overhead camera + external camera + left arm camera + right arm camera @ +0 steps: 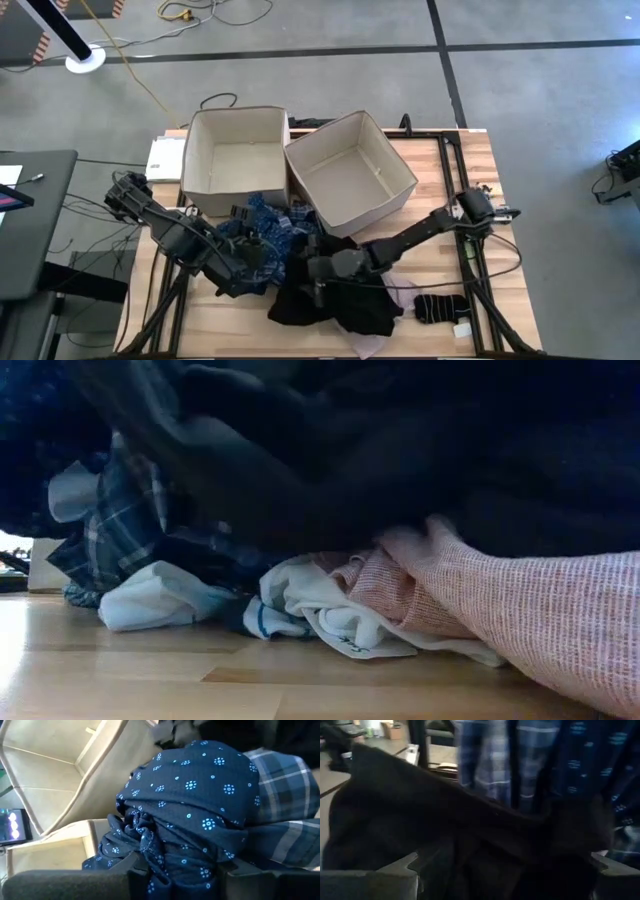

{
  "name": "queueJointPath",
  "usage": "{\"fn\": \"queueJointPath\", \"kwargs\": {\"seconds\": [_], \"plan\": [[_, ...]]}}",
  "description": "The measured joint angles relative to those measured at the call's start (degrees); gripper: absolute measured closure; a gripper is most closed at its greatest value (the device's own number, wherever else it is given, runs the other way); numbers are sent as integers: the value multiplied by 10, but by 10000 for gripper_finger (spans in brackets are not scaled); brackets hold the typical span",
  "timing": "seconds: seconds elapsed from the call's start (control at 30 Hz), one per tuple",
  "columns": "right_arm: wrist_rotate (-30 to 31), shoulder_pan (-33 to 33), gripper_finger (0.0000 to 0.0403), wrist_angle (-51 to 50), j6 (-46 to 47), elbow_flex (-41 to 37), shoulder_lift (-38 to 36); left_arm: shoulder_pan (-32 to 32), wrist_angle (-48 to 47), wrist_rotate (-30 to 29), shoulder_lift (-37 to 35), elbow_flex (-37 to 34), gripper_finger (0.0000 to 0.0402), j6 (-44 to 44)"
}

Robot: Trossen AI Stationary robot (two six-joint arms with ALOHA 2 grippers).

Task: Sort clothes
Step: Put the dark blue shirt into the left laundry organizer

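Clothes lie heaped at the table's near middle. My left gripper [252, 258] comes from the left and is shut on the dark blue patterned piece [195, 795], which is bunched up beside a blue-and-white plaid shirt [285, 785]. My right gripper [318, 270] reaches in from the right, open, its fingers on either side of a fold of the large black garment [445, 820]. A pink piece [540, 600] and small white pieces [160, 595] lie on the table under the heap. Black socks [440, 305] lie at the near right. My left gripper pinches a gathered bunch of the dark blue patterned piece [150, 845] between its two fingers, several layers together. It comes slanting down from the table's left. The rest of the piece bulges out beyond the fingers [235, 870]. Whether my right gripper touches the black garment, I cannot tell.
Two beige fabric boxes stand open side by side at the far middle, the left box [240, 112] square to the table and the right box [320, 133] turned at an angle. A white device [165, 158] sits left of them. Bare wood shows at the table's right.
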Motion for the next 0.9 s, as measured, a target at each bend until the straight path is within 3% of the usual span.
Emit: {"fn": "queueJointPath", "kwargs": {"seconds": [0.13,0.23,0.3,0.47,0.73,0.9], "plan": [[29,-17,105,-3,31,36,35,0,5,-1,0,0,315,0],[29,-28,145,-7,41,61,60,0,5,-1,0,0,315,0],[21,-32,196,-13,41,80,76,0,4,-1,0,0,315,0],[-7,-34,374,-79,25,106,93,0,-2,-2,0,0,315,0],[-13,-24,399,-211,43,108,86,0,-1,-5,-2,0,315,8],[-52,-25,400,-299,89,108,87,6,-2,-10,-6,0,301,11]]}}
